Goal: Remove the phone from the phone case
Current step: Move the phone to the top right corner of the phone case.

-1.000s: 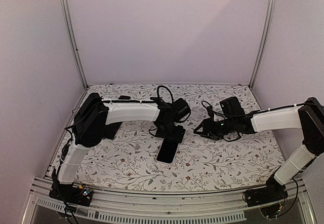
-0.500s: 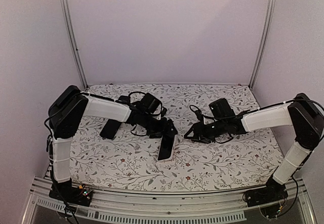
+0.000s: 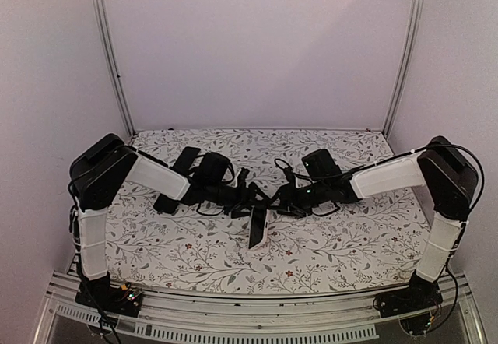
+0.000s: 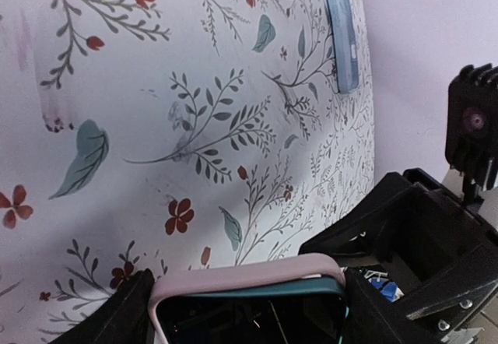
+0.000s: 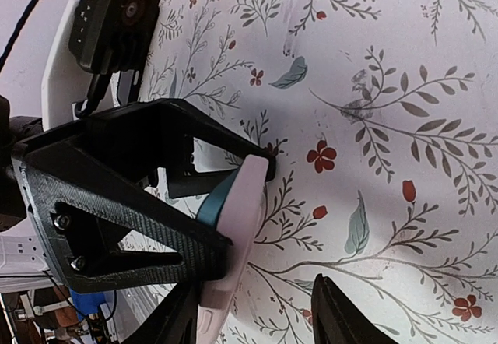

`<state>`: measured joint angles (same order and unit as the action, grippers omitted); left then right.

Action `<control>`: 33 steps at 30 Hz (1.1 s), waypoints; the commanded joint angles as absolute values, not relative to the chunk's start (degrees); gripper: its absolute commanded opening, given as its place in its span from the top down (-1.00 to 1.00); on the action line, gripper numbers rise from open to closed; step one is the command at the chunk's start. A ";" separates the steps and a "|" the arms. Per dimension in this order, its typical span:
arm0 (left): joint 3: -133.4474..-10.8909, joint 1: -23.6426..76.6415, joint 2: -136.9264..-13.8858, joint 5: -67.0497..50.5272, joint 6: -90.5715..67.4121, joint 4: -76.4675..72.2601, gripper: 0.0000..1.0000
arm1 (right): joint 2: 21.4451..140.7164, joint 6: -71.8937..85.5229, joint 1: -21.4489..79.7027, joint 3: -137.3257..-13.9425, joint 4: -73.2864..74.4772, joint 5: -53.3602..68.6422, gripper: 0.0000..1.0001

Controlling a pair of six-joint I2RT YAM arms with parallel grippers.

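While my left pincer [image 3: 250, 201] clamps the pink-cased dark phone [image 3: 257, 229], long axis toward my bases, my right pincer [image 3: 277, 204] sits half-open just right of it.

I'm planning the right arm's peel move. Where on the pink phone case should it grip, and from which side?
I'd take the pink phone case by the rim of its free end, coming from the right. The left gripper clamps its long sides and holds it tilted on edge, so only that end juts clear, pointing toward my bases.
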<state>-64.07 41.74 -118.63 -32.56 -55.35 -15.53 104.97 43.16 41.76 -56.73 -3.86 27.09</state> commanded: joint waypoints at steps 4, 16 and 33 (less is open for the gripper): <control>-60.67 40.71 -118.32 -36.76 -58.85 -19.80 0.01 | 108.12 44.68 43.79 -59.59 -2.92 24.39 0.06; -57.27 39.11 -118.61 -37.07 -60.95 -23.17 0.06 | 107.47 43.39 44.16 -59.79 7.11 16.36 0.44; -55.81 38.28 -119.35 -37.05 -61.89 -24.63 0.09 | 107.14 38.29 48.31 -63.87 15.41 11.58 0.32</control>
